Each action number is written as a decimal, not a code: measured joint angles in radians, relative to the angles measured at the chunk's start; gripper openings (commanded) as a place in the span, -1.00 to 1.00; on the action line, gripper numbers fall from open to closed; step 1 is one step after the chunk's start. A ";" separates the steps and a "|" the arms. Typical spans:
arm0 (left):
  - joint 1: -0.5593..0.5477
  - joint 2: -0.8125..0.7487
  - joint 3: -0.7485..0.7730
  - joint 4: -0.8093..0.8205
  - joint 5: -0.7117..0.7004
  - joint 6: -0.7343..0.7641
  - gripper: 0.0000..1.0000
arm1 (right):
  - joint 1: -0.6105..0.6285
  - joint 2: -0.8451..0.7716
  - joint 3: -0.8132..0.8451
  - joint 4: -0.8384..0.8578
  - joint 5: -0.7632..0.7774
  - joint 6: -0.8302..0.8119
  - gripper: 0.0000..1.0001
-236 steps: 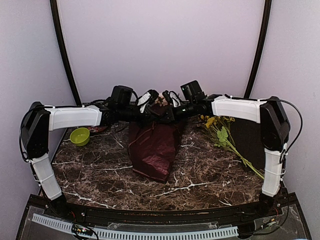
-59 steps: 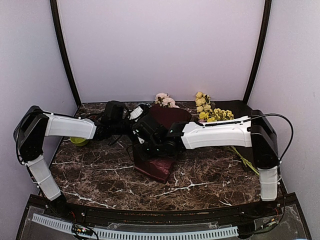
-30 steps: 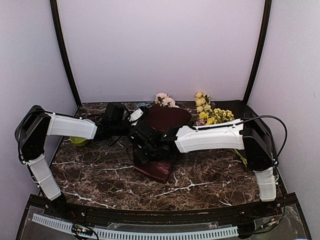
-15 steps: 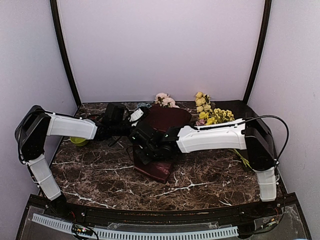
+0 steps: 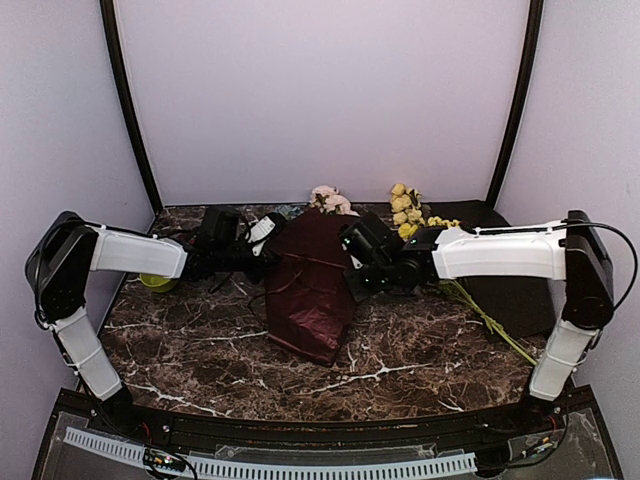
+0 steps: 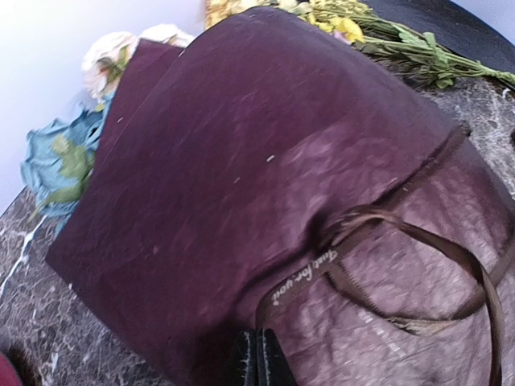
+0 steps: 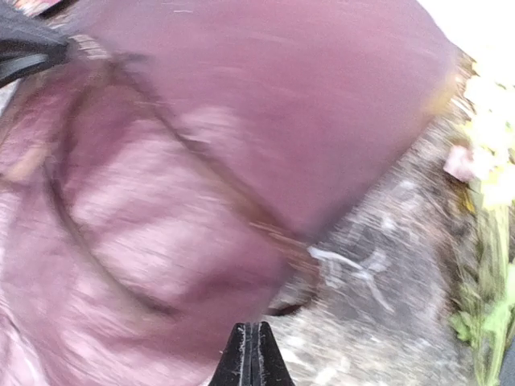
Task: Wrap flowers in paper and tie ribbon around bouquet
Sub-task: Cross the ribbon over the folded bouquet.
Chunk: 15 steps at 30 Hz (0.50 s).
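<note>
The left gripper (image 6: pixel 254 358) had its fingers pressed together on the end of the thin dark brown printed ribbon (image 6: pixel 302 277), which looped loosely across the cone-shaped bouquet (image 5: pixel 310 290) in crinkled burgundy paper (image 6: pixel 241 161). The right gripper (image 7: pixel 252 354) was closed too, just beside the bundle's right edge; blur hid any strand there. Blue and cream flowers (image 6: pixel 58 157) poked from the far end, above the dark marble table (image 5: pixel 200 340).
</note>
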<state>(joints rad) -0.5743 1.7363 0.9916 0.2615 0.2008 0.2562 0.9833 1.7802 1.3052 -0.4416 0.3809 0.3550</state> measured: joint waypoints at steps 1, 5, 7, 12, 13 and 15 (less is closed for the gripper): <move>0.006 -0.002 -0.006 0.000 -0.005 -0.003 -1.00 | -0.016 -0.029 -0.026 0.000 -0.006 0.001 -1.00; 0.016 -0.003 -0.018 0.001 -0.020 -0.010 -1.00 | -0.066 -0.132 -0.108 -0.011 -0.041 0.014 -1.00; 0.016 -0.003 -0.025 0.003 -0.026 -0.013 -1.00 | -0.088 -0.177 -0.149 -0.010 -0.069 0.026 -1.00; 0.016 -0.003 -0.035 0.004 -0.001 -0.017 -1.00 | -0.143 -0.262 -0.257 -0.006 -0.188 0.024 -1.00; 0.016 -0.003 -0.035 0.005 0.004 -0.019 -1.00 | -0.143 -0.257 -0.257 0.002 -0.217 0.023 -0.93; 0.016 -0.003 -0.035 0.008 0.014 -0.025 -1.00 | -0.126 -0.232 -0.243 0.033 -0.272 0.020 -0.73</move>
<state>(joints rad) -0.5579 1.7329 0.9565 0.2695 0.2153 0.2314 0.8570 1.5482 1.0622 -0.4088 0.1089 0.3752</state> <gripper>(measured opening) 0.003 0.022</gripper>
